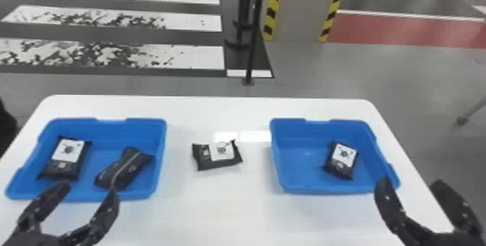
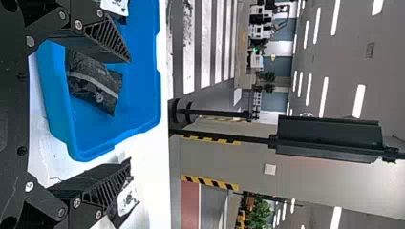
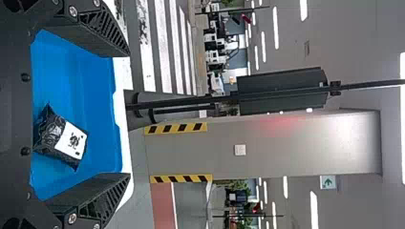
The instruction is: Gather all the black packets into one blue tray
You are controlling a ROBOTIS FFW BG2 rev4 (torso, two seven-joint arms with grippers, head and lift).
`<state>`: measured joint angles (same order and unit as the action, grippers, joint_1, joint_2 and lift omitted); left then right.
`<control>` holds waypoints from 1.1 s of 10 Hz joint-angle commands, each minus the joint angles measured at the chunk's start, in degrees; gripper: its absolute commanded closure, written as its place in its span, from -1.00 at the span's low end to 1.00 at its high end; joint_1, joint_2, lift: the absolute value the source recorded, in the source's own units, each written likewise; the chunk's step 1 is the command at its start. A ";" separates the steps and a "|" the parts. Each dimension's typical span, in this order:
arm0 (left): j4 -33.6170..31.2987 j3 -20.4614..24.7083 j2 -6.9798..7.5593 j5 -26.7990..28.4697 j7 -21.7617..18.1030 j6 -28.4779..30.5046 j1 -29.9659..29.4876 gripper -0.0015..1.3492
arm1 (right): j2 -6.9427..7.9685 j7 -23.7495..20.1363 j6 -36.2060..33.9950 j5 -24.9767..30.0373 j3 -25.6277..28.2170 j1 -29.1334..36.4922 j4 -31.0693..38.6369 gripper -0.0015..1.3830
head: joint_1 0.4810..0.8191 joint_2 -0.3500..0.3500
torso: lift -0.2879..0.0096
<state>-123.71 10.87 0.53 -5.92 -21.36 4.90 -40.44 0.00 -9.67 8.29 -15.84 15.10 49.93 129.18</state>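
Left wrist view: tray [image 2: 136,95] cut off — middle packet [image 2: 127,198] part-hidden.

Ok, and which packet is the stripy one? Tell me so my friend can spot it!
Find the white table, then the blue tray on the robot's left. In it, the striped black packet lies nearer the table's middle. A thin pale line runs along its dark top, while the other black packet in there shows a big white label.
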 commanded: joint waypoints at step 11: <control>22.53 -13.04 4.22 11.29 -3.08 5.51 32.29 -0.69 | 0.05 0.00 0.01 -0.73 -0.59 -0.72 -0.15 -0.82 | 0.27 -0.51 | 0.20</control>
<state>-102.21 -0.74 4.40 5.72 -24.44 9.63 -9.61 0.00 -9.67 8.30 -16.53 14.52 49.31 129.03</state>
